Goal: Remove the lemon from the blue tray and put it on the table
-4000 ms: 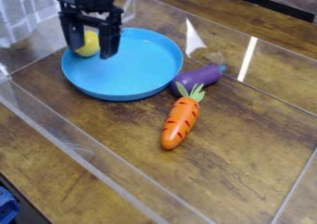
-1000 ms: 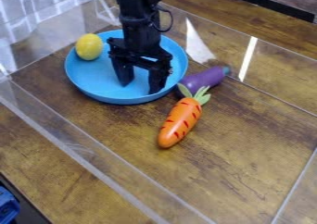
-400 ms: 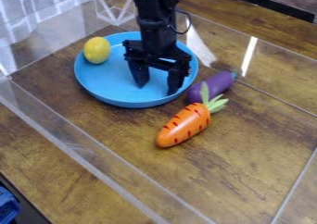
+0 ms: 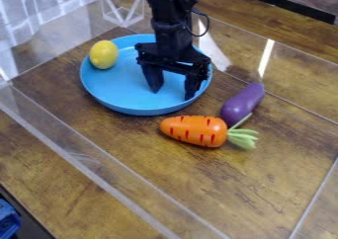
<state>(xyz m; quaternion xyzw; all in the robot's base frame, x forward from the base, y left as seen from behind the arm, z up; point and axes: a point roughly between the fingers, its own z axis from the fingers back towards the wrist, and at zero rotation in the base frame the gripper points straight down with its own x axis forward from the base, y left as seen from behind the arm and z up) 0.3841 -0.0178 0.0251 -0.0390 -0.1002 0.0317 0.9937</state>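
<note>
**Lemon sitting in tray, claw hanging empty on the wrong side**

The small bright yellow oval lemon (image 4: 102, 53) is lying at the upper-left rim of the large round shallow blue plastic tray (image 4: 113, 92), inside the raised edge, w/ nothing gripping it. The tray is resting on the dark brown wood-plank bench (image 4: 158, 184), upper-left of centre in frame.

The black claw (image 4: 175, 82) is down in the tray's right part, pointing nearly straight down, jaws standing wide apart and holding nothing. It's sitting well apart from the lemon, which is lying to its left across the tray floor.

Two distractors are lying on the bench right of the tray: an orange carrot (image 4: 201, 130) w/ green top, near the tray's lower-right edge, and a purple eggplant (image 4: 242, 102) just above-right of it.

Judgement: task is not yet started in effect; lemon needs gripping first. The wide jaws are down inside the tray, pushing it to the right, but the claw needs shifting left toward the frame's upper-left. Risk: the smooth round lemon rolling along the rim if nudged.
</note>
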